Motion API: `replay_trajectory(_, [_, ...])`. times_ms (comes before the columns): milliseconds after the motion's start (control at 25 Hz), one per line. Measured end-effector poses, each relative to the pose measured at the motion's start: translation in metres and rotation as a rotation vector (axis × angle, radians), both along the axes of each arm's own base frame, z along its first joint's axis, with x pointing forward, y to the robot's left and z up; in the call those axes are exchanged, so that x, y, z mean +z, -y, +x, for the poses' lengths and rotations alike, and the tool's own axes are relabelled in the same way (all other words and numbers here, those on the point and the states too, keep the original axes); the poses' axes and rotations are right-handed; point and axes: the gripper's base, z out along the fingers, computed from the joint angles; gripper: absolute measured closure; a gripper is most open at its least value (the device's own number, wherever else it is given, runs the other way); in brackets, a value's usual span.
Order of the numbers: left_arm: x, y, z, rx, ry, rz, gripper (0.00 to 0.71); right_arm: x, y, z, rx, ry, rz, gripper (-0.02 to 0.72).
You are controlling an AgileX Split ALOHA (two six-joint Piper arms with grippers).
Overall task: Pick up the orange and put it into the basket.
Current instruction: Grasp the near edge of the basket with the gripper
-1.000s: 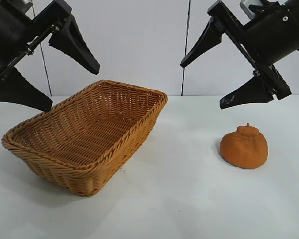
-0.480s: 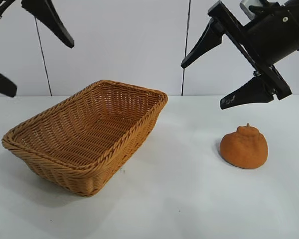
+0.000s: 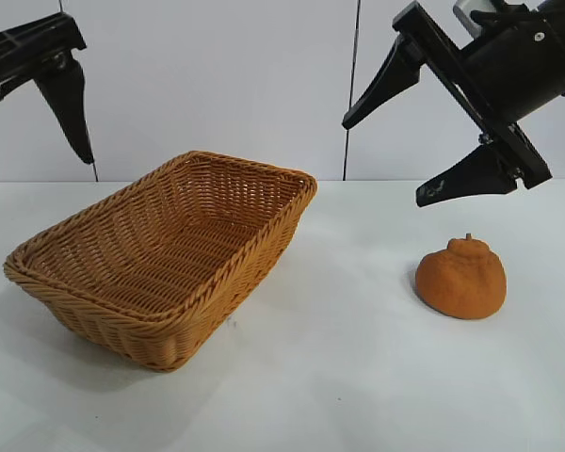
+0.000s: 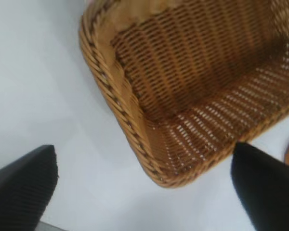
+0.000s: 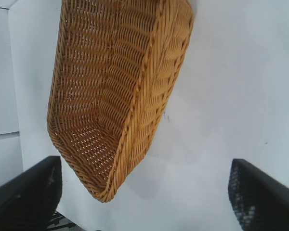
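We see a white worktop set against a pale panelled wall with dark vertical seams. The basket sits on the worktop toward nine o'clock of the exterior view, lying on a diagonal, one short end near us and the other running back toward the wall. We find nothing inside it; its woven floor and sloping sides are bare in both wrist views.

The orange rests on the worktop toward four o'clock, well apart from the basket, upright with its knob and small stem on top. Nothing touches it.

The right gripper hangs at about one o'clock, above the orange and a little toward the wall, pointing down and toward the middle of the scene. Its jaws stand wide and hold nothing. In its own wrist view we see the two dark fingertips far apart, with the basket and bare worktop between them.

The left gripper is up at about ten o'clock, above the basket's far left side and clear of it. Only one finger shows in the exterior view; its wrist view shows both fingertips spread wide, with nothing held, over a corner of the basket.
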Motion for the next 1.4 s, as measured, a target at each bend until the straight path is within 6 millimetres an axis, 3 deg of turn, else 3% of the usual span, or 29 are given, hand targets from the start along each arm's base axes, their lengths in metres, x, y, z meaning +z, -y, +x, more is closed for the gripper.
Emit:
replay_trajectory(360, [-0.048, 0.012, 0.025, 0.060, -0.061, 0.006, 0.017, 0.000, 0.000, 0.000, -0.001, -0.002, 0.001, 0.063])
replay_trajectory(800, [-0.123, 0.021, 0.048, 0.072, -0.143, 0.046, 0.017, 0.000, 0.000, 0.000, -0.002, -0.003, 0.001, 0.063])
replay_trajectory(1080, [-0.139, 0.023, 0.051, 0.076, -0.151, 0.046, 0.020, 0.000, 0.000, 0.000, 0.001, -0.005, 0.002, 0.063])
replay_trajectory(1240, [-0.138, 0.024, 0.052, 0.097, -0.149, 0.028, 0.128, 0.000, 0.000, -0.001, 0.004, -0.008, 0.002, 0.063])
replay_trajectory(1400, [-0.139, 0.023, 0.051, 0.128, -0.159, 0.021, 0.342, 0.000, 0.000, -0.001, 0.004, -0.008, 0.002, 0.063])
